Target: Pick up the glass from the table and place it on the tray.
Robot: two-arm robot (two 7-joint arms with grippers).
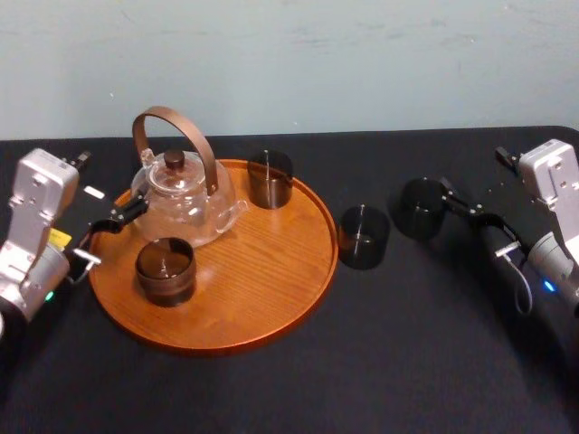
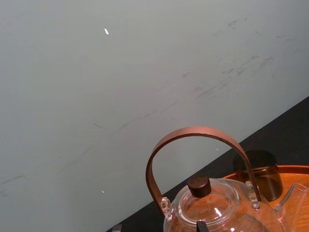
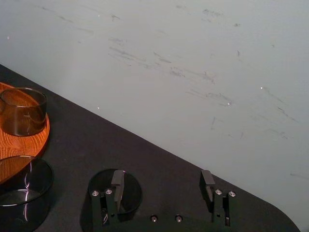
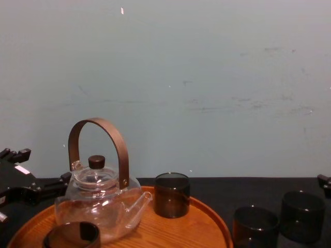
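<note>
- Head view: the tray (image 1: 262, 280) lies centre-left on the table (image 1: 416, 353). It carries a glass teapot (image 1: 185, 194), the back tray glass (image 1: 270, 178) and the front tray glass (image 1: 166, 269).
- Two more dark glasses stand upright, mouths up, on the table. The inner glass (image 1: 363, 237) is just beside the tray's right rim, and the outer glass (image 1: 422, 208) is further right in frame.
- The right gripper (image 1: 472, 215) reaches in from the right edge, its leading finger at the outer glass's right side; whether it touches cannot be told. The right arm is clearly the nearer, so I take the outer glass as the one to lift.
- The left gripper (image 1: 110, 226) sits at frame left beside the teapot; it is open and holds nothing.
- Left wrist view: the teapot (image 2: 212, 203) is at lower right, with the back tray glass (image 2: 258, 171) behind it on the tray (image 2: 294, 170).
- Right wrist view: the right gripper (image 3: 162, 180) is spread wide and holds nothing.
- One finger (image 3: 117, 178) overlaps the mouth of the outer glass (image 3: 133, 195); the other finger stands clear at frame right. The glass is therefore off to the tray side of the gap, not centred in it.
- Judgement: the gripper must shift sideways toward the tray before it closes.
- The inner glass (image 3: 21, 188) is at the lower left corner.
- Chest view: the outer glass (image 4: 302, 216) is at lower right with the inner glass (image 4: 255, 226) to its left, both off the tray (image 4: 207, 217). The left gripper (image 4: 23, 187) is at the left edge.
</note>
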